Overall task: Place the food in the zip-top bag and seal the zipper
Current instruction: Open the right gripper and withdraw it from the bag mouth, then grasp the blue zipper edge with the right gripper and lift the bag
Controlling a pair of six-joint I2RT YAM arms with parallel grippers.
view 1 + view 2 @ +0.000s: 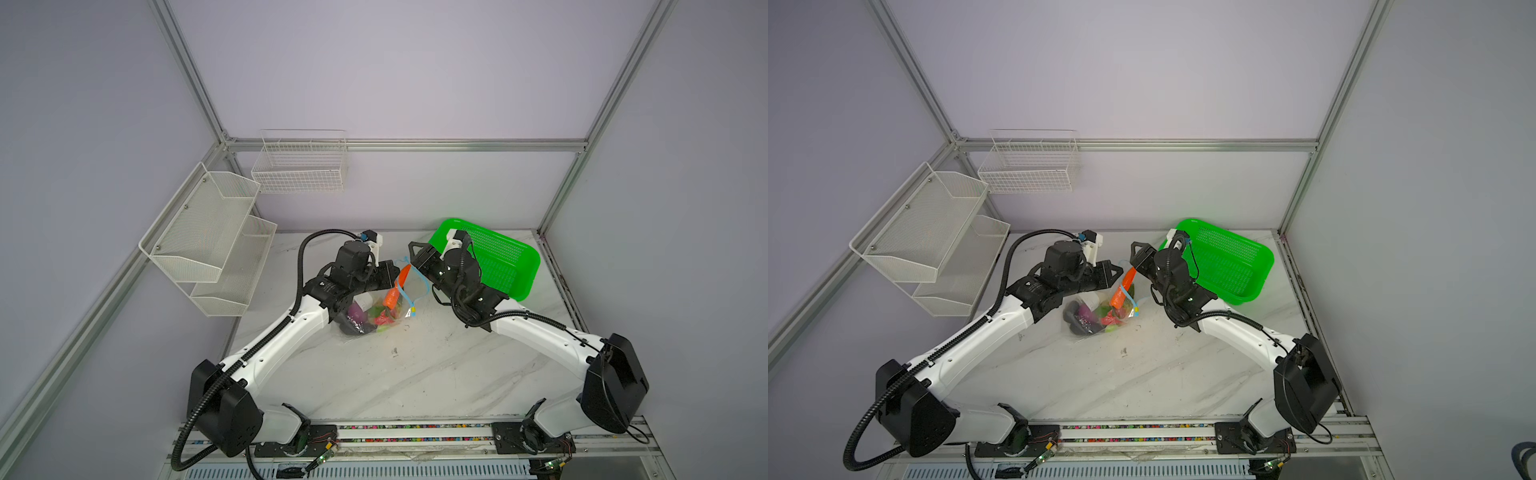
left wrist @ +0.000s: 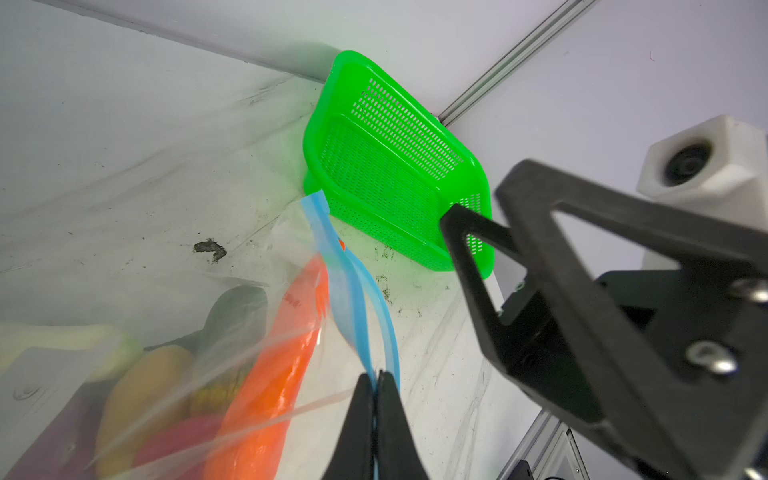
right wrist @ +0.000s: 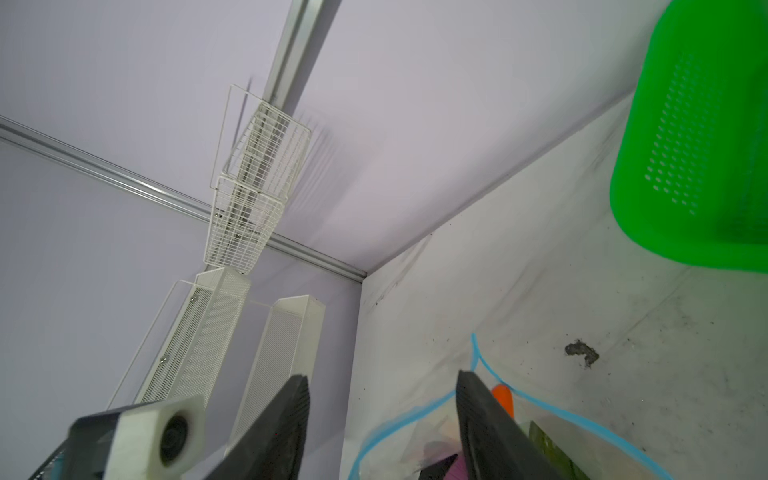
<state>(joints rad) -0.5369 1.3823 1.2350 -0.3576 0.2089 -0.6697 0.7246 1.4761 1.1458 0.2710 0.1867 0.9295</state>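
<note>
Left gripper (image 2: 376,376): clamped shut on the zipper (image 2: 353,299), presumably so the mouth was kept lifted and open.
Right gripper (image 3: 382,382): jaws spread, nothing held, poised over the mouth.
Bag (image 1: 374,322): lay between the arms, near the basket (image 1: 503,257).
Carrot (image 1: 394,293): bagged, long axis slanted up toward the mouth.

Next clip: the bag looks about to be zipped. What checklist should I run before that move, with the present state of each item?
1. Left end effector shut on the zipper: ok.
2. Right end effector open and empty by the zip-top bag mouth: ok.
3. Carrot fully inside: not ok; its tip stands in the open mouth.
4. Green basket holds no leftover food: ok where visible.
5. Yellow slider in view, at the zipper's end away from the left grip: ok.
</note>
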